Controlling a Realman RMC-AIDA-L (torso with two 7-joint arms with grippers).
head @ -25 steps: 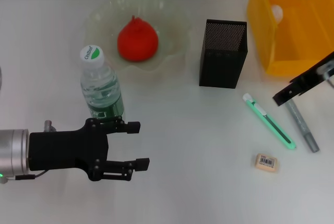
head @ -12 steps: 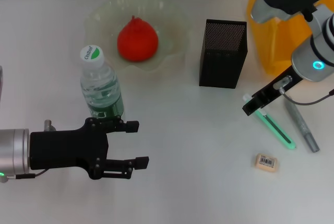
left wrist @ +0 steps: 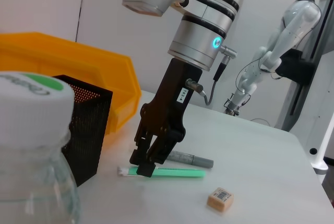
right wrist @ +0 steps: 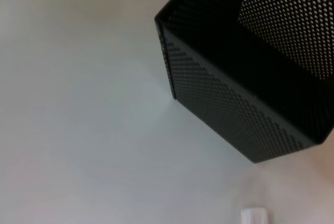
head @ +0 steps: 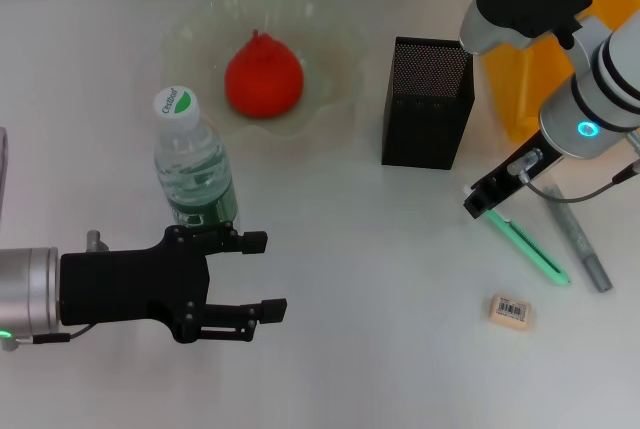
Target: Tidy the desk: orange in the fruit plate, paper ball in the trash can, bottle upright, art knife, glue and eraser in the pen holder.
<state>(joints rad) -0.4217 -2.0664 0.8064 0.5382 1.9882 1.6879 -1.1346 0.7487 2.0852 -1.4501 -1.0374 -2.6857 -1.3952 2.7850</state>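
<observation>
My right gripper point(head: 478, 201) is low over the white end of the mint-green art knife point(head: 527, 242), with its open jaws on either side of it in the left wrist view point(left wrist: 142, 164). The grey glue point(head: 581, 246) lies beside the knife and the eraser point(head: 509, 310) in front of it. The black pen holder point(head: 428, 104) stands just behind. The orange point(head: 263, 74) sits in the fruit plate point(head: 330, 39). The bottle point(head: 190, 164) stands upright. My left gripper point(head: 262, 277) is open and empty in front of the bottle. The paper ball is hidden.
The yellow trash can point(head: 520, 69) stands at the back right, partly behind my right arm. The right wrist view shows the pen holder point(right wrist: 250, 88) close by on the white desk point(head: 360, 279). Another white robot point(left wrist: 282, 31) stands beyond the desk.
My right arm has swung in from the trash can and come down to the left, so its gripper now sits over the knife's white end. The left arm has not moved.
</observation>
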